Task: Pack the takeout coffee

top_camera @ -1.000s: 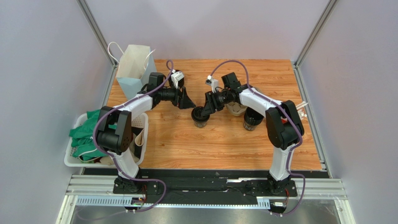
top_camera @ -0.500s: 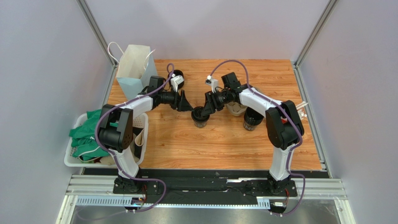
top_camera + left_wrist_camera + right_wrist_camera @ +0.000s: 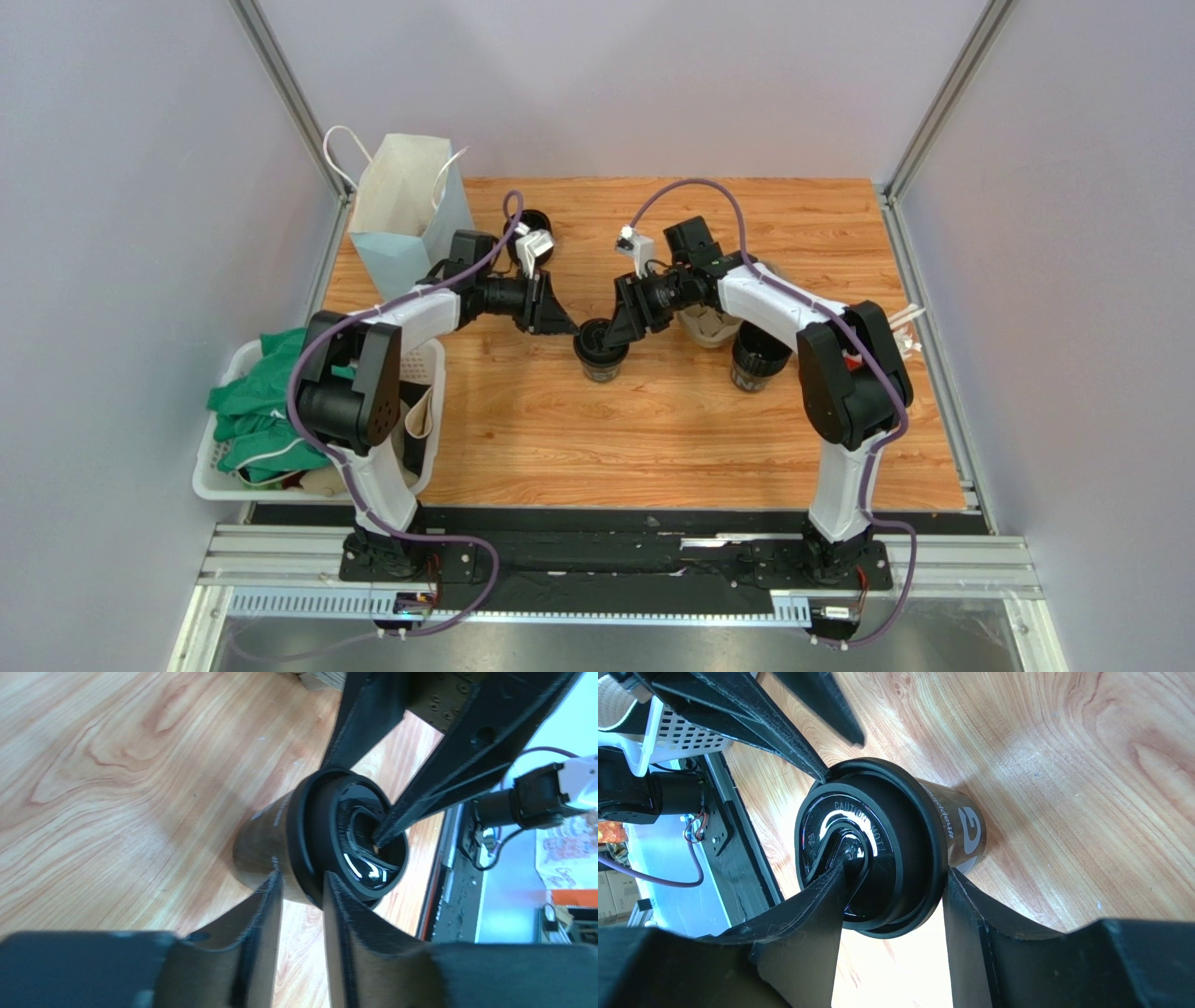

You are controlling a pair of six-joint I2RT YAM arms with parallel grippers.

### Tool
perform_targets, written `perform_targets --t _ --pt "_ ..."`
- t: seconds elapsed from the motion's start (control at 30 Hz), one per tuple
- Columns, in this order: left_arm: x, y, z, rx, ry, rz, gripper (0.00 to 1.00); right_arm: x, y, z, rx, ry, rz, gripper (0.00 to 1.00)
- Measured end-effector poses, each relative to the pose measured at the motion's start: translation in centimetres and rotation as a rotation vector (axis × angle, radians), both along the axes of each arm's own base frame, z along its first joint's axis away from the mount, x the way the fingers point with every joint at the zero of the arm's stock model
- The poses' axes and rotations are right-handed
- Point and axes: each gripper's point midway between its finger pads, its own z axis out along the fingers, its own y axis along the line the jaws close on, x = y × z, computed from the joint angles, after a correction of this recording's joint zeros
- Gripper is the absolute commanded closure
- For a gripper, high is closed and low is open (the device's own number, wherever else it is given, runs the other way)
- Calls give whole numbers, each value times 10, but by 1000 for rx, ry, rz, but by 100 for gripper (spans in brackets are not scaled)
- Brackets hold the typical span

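Your takeout coffee (image 3: 601,353) is standing upright on the wooden table (image 3: 631,448), about mid-table, with its long axis running straight up and its black lid (image 3: 317,822) on. Both arms are meeting at it: the left gripper (image 3: 302,882) is reaching in from the left and the right gripper (image 3: 896,878) from the right, so neither is sitting nearer.

The right one is grasping the cup across its rim. One finger is lying on the lid's sunken top and the other is pressing the cup wall from outside. The left jaws are straddling the lid's lip on the opposite side, set narrow, one finger over the top and one beside the wall. The right gripper is already clamping the rim, and the left one is still closing.

I am judging that the coming lift is turning on that vertical axis. With both grippers sitting at the rim, you are needing to keep the cup plumb so the lid is not prying off. The paper bag (image 3: 404,210) is standing at the far left corner, on the left arm's side.
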Motion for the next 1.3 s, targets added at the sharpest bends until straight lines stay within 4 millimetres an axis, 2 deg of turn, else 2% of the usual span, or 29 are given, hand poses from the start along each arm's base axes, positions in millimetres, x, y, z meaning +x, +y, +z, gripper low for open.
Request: perform_targets --t 0.33,0.67,1.0,1.3 --pt "-2 -2 3 6 23 -19 76 3 -1 0 -11 -12 -9 52" --pt "-2 -3 3 38 55 -13 77 4 -2 0 -24 -17 -13 52" --pt "0 -7 -4 97 60 -6 72 7 -3 -1 -40 -29 -20 52" --pt "5 -7 -7 123 69 7 55 9 -4 0 -49 -34 -27 52"
